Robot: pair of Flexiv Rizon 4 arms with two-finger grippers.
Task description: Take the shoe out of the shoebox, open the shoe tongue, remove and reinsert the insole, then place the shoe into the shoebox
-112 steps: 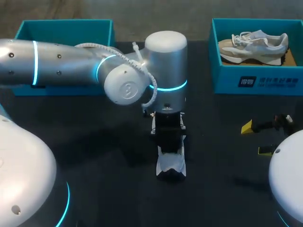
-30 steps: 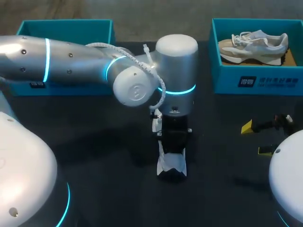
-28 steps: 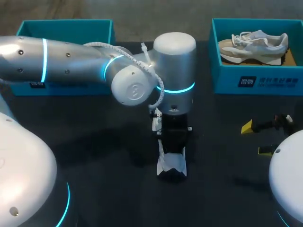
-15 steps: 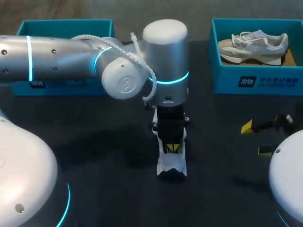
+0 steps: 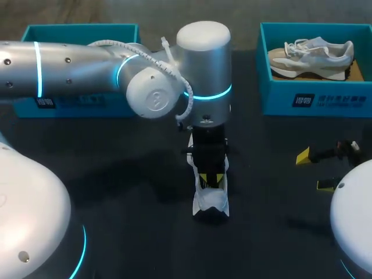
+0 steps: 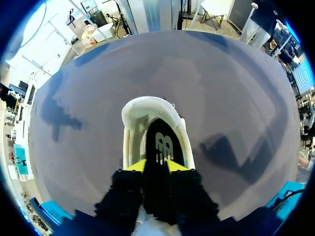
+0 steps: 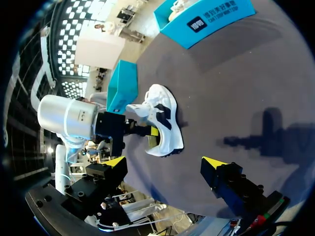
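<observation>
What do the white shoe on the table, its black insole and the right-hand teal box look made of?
The shoe is probably matte synthetic mesh or knit: its heel collar looks finely textured and padded. The insole looks like thin foam with a smooth black cloth top, matte, with white print. The box seems cardboard: thin straight walls, flat matte teal.

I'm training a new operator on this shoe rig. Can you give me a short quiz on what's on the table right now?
1. True or false: the right pincer is shut on a shoe.
2. How does the white shoe under the left pincer sit on the table? A: upright on its sole. B: on its side. C: sole up.
3. What black thing stands between the left pincer's fingers?
Key: 1 false, it is open and empty. 2 A. 3 the insole.
</observation>
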